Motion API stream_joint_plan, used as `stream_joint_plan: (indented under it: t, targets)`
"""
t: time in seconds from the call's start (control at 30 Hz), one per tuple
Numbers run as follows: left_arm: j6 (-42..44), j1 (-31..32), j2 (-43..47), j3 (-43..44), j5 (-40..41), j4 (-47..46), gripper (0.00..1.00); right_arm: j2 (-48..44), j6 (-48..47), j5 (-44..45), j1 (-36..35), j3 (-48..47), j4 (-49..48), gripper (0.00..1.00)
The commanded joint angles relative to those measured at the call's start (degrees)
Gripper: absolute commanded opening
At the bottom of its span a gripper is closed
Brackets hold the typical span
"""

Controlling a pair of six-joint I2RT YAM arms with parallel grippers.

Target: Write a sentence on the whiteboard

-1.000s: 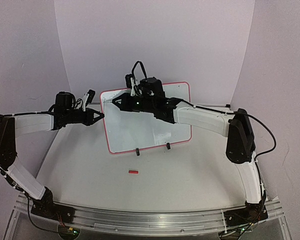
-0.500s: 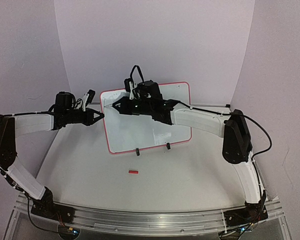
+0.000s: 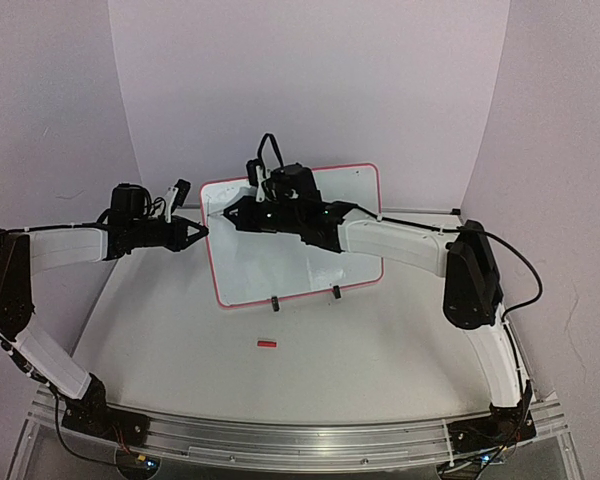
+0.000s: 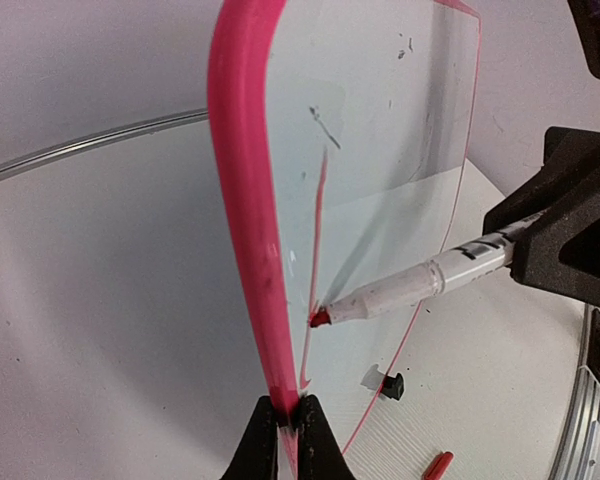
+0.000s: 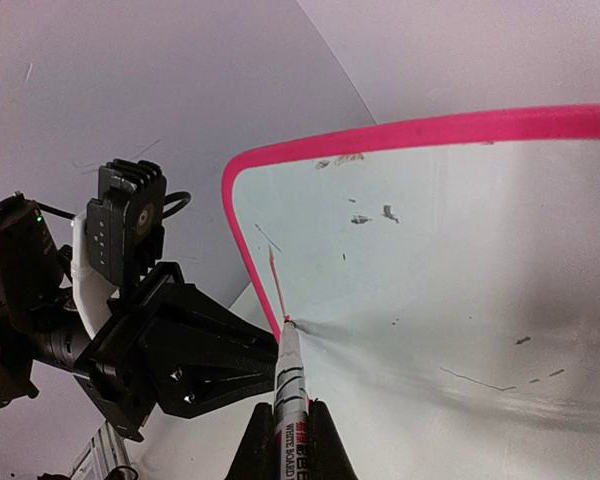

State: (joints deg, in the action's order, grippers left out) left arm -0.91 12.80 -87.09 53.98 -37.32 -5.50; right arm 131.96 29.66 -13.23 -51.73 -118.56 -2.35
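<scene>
Slightly downward since a second earlier, the right arm had carried its tip near the board's left edge. On the desk (image 3: 380, 360) the whiteboard (image 3: 280, 270) stood on its feet, its left frame pinched in the closed left end effector (image 4: 285, 440). The right end effector (image 3: 230, 212) was clamped on a marker (image 4: 420, 285), red nib touching the surface just inside the frame. Of the sentence (image 5: 275, 280), one thin stroke showed. Starting so near the rim, the nib could ride onto the frame, or a hard push could shove the board from the left grip.
</scene>
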Motion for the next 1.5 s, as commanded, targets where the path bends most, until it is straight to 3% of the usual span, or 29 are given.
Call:
stream_joint_plan:
  t: [0.0,0.27,0.53,0.77,1.47]
  targets:
    - [3.13,0.28,0.58,1.0,0.88,0.6,0.0,-4.05,-1.64,5.67,0.55,2.82,0.19,0.0]
    - [3.21,0.25,0.69,0.96,1.1,0.71,0.0,-5.85,-2.37,6.41,0.54,4.74,-0.02,0.0]
    - [3.37,0.29,0.61,1.07,1.23,1.05,0.0,-8.71,-2.59,-4.2,0.58,6.69,-5.92,0.0]
    - [3.38,0.29,0.85,1.02,1.37,1.16,0.0,-11.01,-2.82,-4.82,1.17,7.74,-7.2,0.0]
    - [3.51,0.29,0.69,1.29,1.72,1.52,0.0,-3.31,1.46,-6.93,3.9,0.5,-6.41,0.0]
